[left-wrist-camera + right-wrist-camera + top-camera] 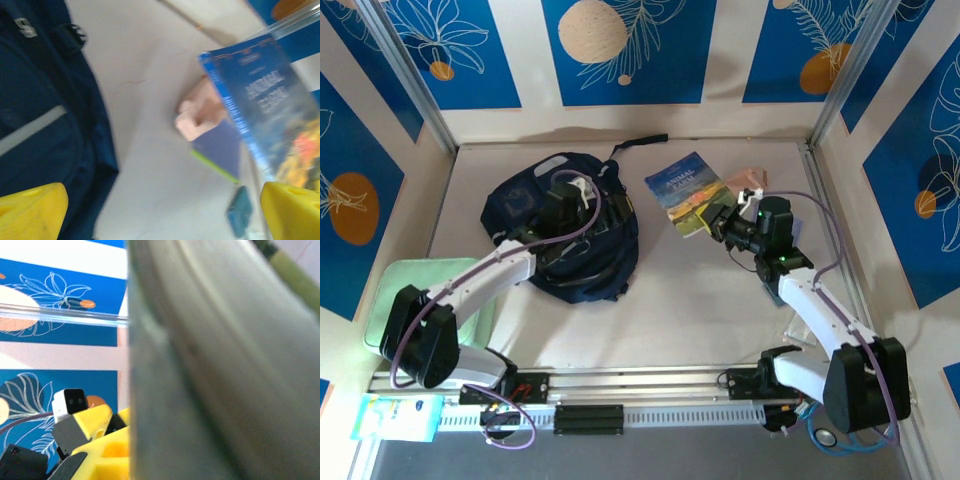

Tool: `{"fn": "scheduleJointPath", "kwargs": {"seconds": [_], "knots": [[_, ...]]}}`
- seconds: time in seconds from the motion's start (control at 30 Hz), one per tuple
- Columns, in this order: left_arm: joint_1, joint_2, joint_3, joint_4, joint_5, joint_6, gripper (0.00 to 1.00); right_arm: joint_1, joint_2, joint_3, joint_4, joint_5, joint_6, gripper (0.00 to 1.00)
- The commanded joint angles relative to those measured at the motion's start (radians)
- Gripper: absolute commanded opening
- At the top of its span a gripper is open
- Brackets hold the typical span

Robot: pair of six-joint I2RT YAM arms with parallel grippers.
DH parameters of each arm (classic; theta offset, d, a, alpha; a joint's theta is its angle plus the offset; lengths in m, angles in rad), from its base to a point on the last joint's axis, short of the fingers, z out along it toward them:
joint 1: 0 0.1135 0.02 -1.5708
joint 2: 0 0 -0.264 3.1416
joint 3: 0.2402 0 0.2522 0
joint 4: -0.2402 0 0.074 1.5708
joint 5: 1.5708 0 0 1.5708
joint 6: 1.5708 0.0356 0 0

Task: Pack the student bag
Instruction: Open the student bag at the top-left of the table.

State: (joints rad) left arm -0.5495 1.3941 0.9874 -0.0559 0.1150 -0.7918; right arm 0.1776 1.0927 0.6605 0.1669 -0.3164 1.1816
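- Student bag (pixel 515 210) lies slumped on the pale table (pixel 700 310), on the left side.
- It is soft dark blue cloth, floppy and lumpy, with light stripes by the zips and black straps.
- It looks big and a bit heavy, so it may sag when lifted.
- The best place to hold it, I think, is a strap, the top loop or the thick cloth by a zip.
- The left gripper (pixel 161 212) hangs over the bag with its yellow fingers wide apart, holding nothing.
- The right gripper (pixel 713 222) is pinched onto a stiff, flat paperback book (pixel 682 190), beside a small pink pouch (pixel 748 180).
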Motion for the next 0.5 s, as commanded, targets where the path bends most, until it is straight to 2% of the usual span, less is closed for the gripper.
{"fn": "scheduleJointPath", "kwargs": {"seconds": [0.0, 0.17, 0.33, 0.47], "knots": [[0.004, -0.011, 0.087, -0.331, -0.111, 0.357, 1.0, -0.027, -0.05, 0.056, -0.142, -0.001, -0.114, 0.0], [-0.011, 0.047, 0.168, -0.53, -0.23, 0.58, 1.0, -0.037, -0.065, 0.058, -0.195, 0.01, -0.136, 0.0], [-0.034, 0.148, 0.245, -0.638, -0.345, 0.68, 0.99, -0.037, -0.057, 0.057, -0.195, 0.01, -0.123, 0.0], [-0.066, 0.252, 0.307, -0.703, -0.39, 0.758, 0.97, -0.036, -0.053, 0.06, -0.201, 0.011, -0.12, 0.0]]}}
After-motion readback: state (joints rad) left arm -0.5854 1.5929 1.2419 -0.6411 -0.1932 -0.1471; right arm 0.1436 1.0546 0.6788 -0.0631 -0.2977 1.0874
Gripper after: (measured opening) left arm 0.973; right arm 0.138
